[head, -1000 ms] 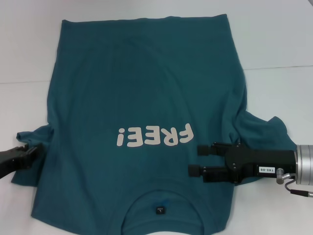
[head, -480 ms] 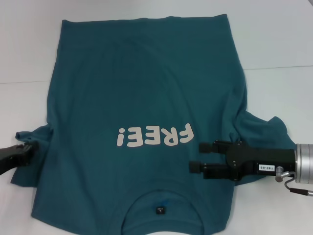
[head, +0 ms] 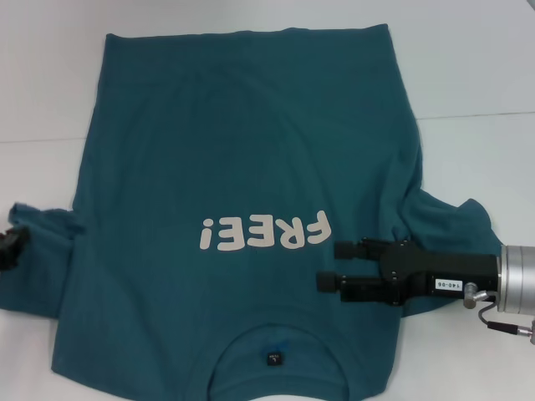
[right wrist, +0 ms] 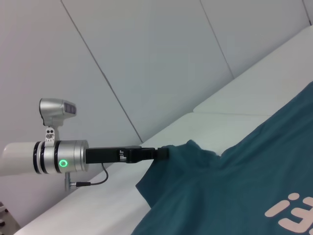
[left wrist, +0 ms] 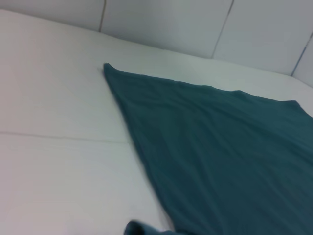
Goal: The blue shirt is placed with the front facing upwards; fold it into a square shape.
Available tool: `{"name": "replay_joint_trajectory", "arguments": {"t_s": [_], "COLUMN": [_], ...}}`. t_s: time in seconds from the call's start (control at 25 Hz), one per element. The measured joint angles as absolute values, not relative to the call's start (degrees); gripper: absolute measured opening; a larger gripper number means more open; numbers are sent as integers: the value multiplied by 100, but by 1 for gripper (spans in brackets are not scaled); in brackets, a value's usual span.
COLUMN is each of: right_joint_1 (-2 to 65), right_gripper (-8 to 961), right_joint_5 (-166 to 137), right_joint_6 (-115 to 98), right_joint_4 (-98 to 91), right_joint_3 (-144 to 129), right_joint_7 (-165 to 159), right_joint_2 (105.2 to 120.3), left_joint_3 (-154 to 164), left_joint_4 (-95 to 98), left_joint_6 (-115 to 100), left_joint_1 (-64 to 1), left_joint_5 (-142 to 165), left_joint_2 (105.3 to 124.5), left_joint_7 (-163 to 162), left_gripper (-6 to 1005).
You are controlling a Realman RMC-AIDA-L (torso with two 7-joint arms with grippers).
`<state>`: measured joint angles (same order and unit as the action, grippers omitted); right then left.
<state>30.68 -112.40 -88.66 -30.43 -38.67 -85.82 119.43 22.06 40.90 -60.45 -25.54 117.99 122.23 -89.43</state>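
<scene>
The blue shirt (head: 234, 150) lies flat on the white table, front up, its "FREE!" print (head: 263, 231) upside down to me and the collar tag (head: 272, 358) nearest me. At the picture's far left edge my left gripper (head: 10, 242) is shut on the tip of the left sleeve (head: 42, 259), which is stretched outward. The right wrist view shows that same left gripper (right wrist: 164, 153) pinching the sleeve of the shirt (right wrist: 234, 191). My right gripper (head: 328, 266) is open over the shirt's right shoulder area, beside the bunched right sleeve (head: 447, 221), with nothing between its fingers. The left wrist view shows part of the shirt, the white table and wall panels.
The white table (head: 476, 67) extends around the shirt, with a seam line (head: 476, 114) running across it. Pale wall panels (right wrist: 146, 58) stand beyond the table. The left arm's silver wrist (right wrist: 58, 156) reaches in from the side.
My left gripper has moved left toward the picture's edge, drawing the left sleeve out flatter. The right gripper has shifted slightly left over the shirt.
</scene>
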Motion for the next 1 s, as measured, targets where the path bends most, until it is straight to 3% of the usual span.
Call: {"name": "replay_joint_trajectory", "arguments": {"t_s": [0.32, 1.0], "right_joint_1": [3108, 3111], "right_gripper": [916, 915], "right_joint_5": [-11174, -11175], "right_joint_6": [-8824, -8777], "right_joint_4": [-2951, -2890], "right_joint_3": [-3869, -3867], "right_joint_7": [-8580, -8600], "right_joint_2": [11952, 11952], "left_joint_3": [2243, 2445], "left_joint_4": [4249, 4507], "left_joint_6": [-5937, -5583], "left_joint_1": [-2679, -2836], "left_joint_5": [11846, 12022], "left_joint_2": [12100, 12069], "left_joint_7": [-8953, -8918], "left_gripper": [32, 32]}}
